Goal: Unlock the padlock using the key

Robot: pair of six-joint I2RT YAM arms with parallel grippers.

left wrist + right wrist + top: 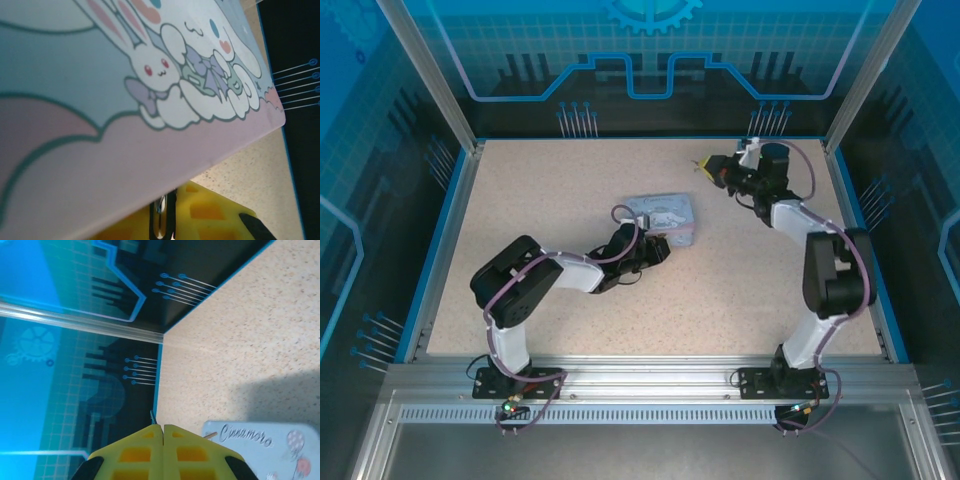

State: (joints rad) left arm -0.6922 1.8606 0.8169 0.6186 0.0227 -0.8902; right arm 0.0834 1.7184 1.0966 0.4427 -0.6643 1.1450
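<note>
**Left gripper [655,246] nipped on a small dark piece at the tin box [665,212]; right gripper [701,167] closed near the far rail**

On the left, the left arm reaches from its base across the speckled table [550,190] to the near side of the tin box, which lies flat about mid-table with its lid up. From the left wrist, the lid's cartoon rabbit and pastel clouds loom close. Just below the tin's edge the yellow fingers [210,217] stand almost together. A small dark metal piece with a silvery glint, by its look the padlock [162,216], is clamped in the narrow gap between them. It sits right against the tin's edge; how it joins the tin is hidden.

Further right, the right arm bends up from its base toward the far right corner of the table, its gripper well apart from the tin. In the right wrist view its yellow fingers press flat together. Whether anything thin is pinched there I cannot tell. Beside them the tin's corner shows, with a short brownish sliver [211,436] at it, too small to name.
</note>
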